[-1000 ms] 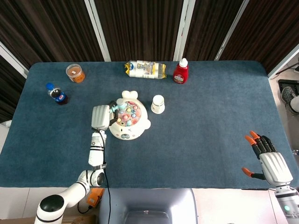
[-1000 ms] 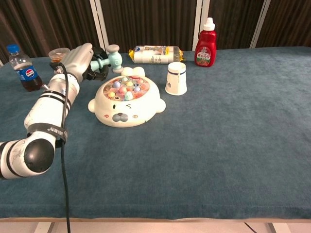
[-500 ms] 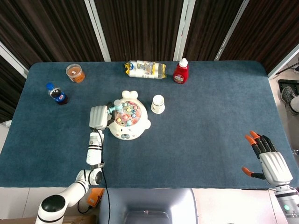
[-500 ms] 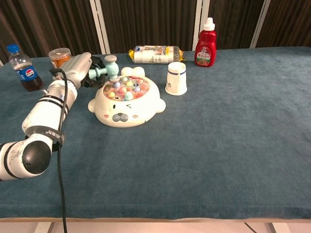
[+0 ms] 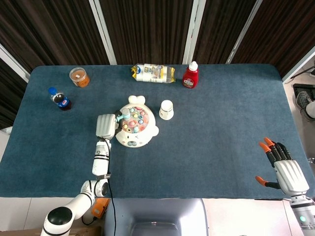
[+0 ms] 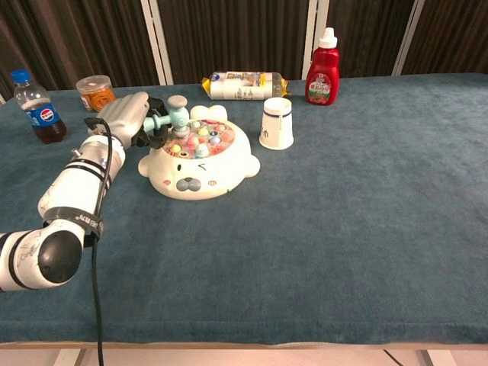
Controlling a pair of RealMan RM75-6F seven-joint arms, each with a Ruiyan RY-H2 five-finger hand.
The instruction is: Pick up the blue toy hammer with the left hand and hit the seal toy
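Pale blue toy hammer (image 6: 174,117), grey-capped head, over seal toy (image 6: 200,162).

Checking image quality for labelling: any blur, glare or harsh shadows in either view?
Head view: even light, sharp, soft shadows; the white seal-shaped toy is slightly washed out. Chest view: crisp, the small blue toy hammer in the left hand shows no motion blur.

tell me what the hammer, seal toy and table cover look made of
Hammer: likely hard plastic, smooth pale teal with a faint sheen. Seal toy: glossy cream plastic, with highlights on its rounded shell. Table cover: seems a matte blue fabric, felt or short pile, with no glare.
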